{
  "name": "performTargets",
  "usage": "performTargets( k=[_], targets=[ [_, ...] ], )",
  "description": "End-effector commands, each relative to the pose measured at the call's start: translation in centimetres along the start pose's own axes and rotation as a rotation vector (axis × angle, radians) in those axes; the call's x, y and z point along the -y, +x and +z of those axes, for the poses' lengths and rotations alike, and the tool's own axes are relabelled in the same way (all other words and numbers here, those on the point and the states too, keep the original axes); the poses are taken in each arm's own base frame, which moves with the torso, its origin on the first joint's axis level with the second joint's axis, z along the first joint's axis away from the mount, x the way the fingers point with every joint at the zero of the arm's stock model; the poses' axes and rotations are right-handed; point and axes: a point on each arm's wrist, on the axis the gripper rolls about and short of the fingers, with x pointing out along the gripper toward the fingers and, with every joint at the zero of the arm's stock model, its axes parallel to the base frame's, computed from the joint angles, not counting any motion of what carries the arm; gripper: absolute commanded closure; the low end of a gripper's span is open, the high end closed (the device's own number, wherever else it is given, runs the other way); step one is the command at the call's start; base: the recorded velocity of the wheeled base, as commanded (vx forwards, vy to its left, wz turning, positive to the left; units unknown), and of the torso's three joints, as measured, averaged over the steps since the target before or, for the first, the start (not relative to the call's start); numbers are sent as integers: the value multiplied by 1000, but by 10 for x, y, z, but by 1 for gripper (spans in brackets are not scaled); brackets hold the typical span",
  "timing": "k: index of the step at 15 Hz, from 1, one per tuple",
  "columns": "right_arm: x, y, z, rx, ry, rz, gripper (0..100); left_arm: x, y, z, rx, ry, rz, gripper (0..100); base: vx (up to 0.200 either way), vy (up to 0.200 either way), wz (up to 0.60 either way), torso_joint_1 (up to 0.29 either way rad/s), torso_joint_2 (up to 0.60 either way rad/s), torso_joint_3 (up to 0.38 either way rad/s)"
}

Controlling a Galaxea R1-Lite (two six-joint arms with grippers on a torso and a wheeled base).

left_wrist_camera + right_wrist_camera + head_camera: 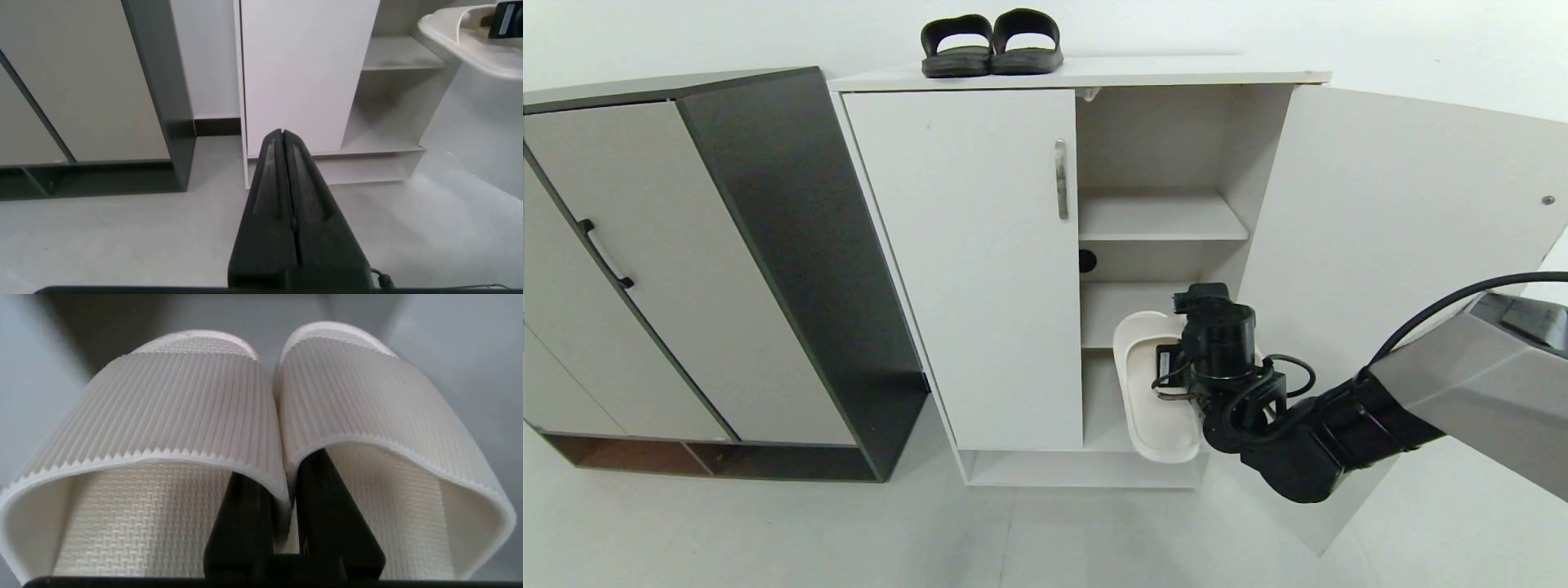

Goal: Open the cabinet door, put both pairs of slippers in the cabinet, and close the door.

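A pair of white slippers hangs insole-out in front of the white cabinet's open right half, level with its lower shelves. My right gripper is shut on them. In the right wrist view one finger sits inside each white slipper, pinching their adjoining walls at the right gripper. A pair of black slippers rests on the cabinet top. The right door is swung wide open; the left door with its metal handle is closed. My left gripper is shut and empty, low over the floor before the cabinet.
A grey and dark cabinet stands close to the left of the white one, doors closed. Inside the open half are bare shelves. The open door sits just beside my right arm. Pale floor lies in front.
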Motion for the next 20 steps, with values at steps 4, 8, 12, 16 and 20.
performTargets(
  k=[4,8,12,16,20],
  targets=[
    [-9,-5,-12,1,-18,27,100,0,0,0,-1,1,0,100,0,0,0,0,0,0],
    [-9,-4,-19,7,-31,20,100,0,0,0,-1,3,0,100,0,0,0,0,0,0],
    [-17,-7,-23,4,-36,39,100,0,0,0,-1,1,0,100,0,-150,0,3,2,3],
    [-20,-7,-27,11,-33,34,100,0,0,0,-1,3,0,100,0,0,0,0,0,0],
    [-20,-6,-29,7,-34,33,100,0,0,0,-1,3,0,100,0,0,0,0,0,0]
  ],
)
